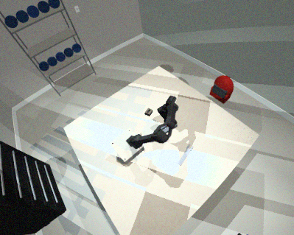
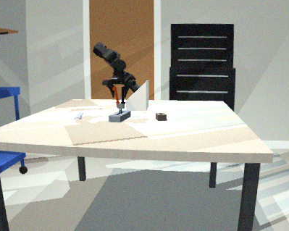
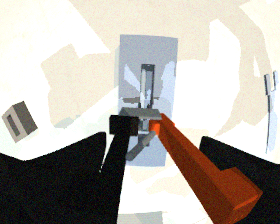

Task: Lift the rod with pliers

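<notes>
while the pincer grips the upright locking pliers, their jaws point down at the channeled block, inward from the bench's edges; the rod can't be made out clearly.

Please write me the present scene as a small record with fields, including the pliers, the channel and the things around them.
Gripper: jaws shut on the pliers, one handle orange, one black
Pliers position: upright, nose down at the channel; depth inside unclear
Pliers lock: cannot tell
Channel block: grey block with a long narrow slot, on the table
Rod: cannot be made out surely; not lifted clear
Beside the block: small brown block on one side, silver tool on the other
</notes>
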`<act>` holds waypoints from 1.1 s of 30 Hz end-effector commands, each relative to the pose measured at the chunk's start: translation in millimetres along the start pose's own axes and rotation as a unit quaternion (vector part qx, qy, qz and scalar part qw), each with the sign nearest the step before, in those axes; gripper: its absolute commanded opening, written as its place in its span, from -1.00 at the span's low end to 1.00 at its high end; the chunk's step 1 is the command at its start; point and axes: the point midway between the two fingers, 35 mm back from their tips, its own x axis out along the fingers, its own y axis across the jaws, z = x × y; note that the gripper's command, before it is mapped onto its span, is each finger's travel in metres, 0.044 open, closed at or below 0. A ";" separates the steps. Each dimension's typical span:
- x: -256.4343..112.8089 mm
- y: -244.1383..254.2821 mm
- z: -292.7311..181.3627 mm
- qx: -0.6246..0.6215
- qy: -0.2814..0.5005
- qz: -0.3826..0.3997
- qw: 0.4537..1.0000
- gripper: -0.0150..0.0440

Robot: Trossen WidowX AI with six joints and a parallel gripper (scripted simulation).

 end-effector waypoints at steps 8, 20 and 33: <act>8.8 -2.7 -1.5 -0.001 0.005 -0.004 1.000 0.60; -0.3 -2.5 -1.2 -0.001 0.005 -0.004 1.000 0.60; -8.9 -3.0 -1.0 -0.001 0.001 -0.006 1.000 0.60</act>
